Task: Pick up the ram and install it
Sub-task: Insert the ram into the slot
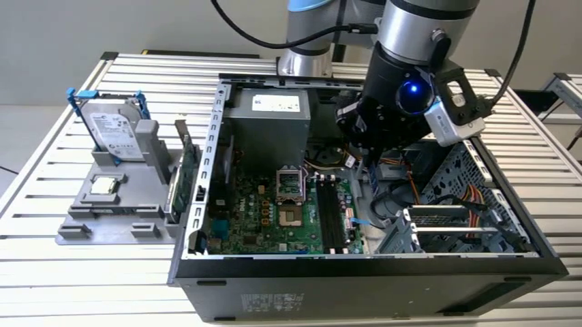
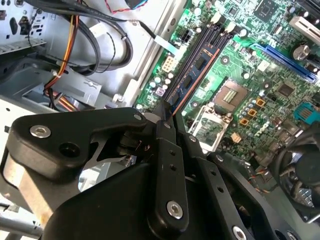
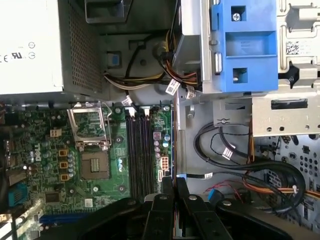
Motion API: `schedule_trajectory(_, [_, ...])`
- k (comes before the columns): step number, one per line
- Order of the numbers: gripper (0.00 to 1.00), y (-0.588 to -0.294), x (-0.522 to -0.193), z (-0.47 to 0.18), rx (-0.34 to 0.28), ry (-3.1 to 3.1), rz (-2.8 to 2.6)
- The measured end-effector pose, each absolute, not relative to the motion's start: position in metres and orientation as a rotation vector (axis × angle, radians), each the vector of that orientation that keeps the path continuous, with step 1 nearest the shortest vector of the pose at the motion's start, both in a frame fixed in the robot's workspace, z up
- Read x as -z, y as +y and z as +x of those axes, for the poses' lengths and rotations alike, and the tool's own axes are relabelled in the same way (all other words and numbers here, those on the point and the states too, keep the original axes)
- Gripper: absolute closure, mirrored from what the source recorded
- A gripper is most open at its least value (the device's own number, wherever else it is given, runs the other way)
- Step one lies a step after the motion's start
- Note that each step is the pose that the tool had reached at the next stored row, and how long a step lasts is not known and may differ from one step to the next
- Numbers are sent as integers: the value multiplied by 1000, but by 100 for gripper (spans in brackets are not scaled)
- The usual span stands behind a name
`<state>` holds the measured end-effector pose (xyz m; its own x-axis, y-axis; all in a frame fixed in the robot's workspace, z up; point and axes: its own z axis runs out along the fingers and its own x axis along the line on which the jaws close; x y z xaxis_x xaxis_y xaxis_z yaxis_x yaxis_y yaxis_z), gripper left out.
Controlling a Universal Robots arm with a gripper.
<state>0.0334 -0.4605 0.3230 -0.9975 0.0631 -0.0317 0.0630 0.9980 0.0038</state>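
Note:
My gripper [image 1: 366,162] is low inside the open computer case [image 1: 218,136], over the right part of the motherboard [image 1: 272,218] in the exterior view. In the second wrist view its fingers [image 2: 167,150] are shut on the ram [image 2: 199,64], a thin dark stick with black chips and a gold-coloured edge that reaches out from the fingertips. The stick hangs to one side of the long black memory slots [image 3: 139,150] and beside the bare processor socket [image 3: 95,165]. In the first wrist view the gripper [image 3: 174,184] pinches the stick edge-on, a little to one side of the slots.
A grey fixture [image 1: 109,218] on the slatted table at the exterior view's left holds a silver hard drive [image 1: 114,129] with blue clips and an upright green card [image 1: 187,180]. The power supply [image 1: 268,119], cable bundles [image 3: 240,165] and a blue-fronted drive cage [image 3: 245,45] crowd the gripper.

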Motion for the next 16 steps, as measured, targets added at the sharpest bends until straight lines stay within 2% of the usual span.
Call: schedule_trajectory(16, [100,-473,-308,28,-5,3109,60])
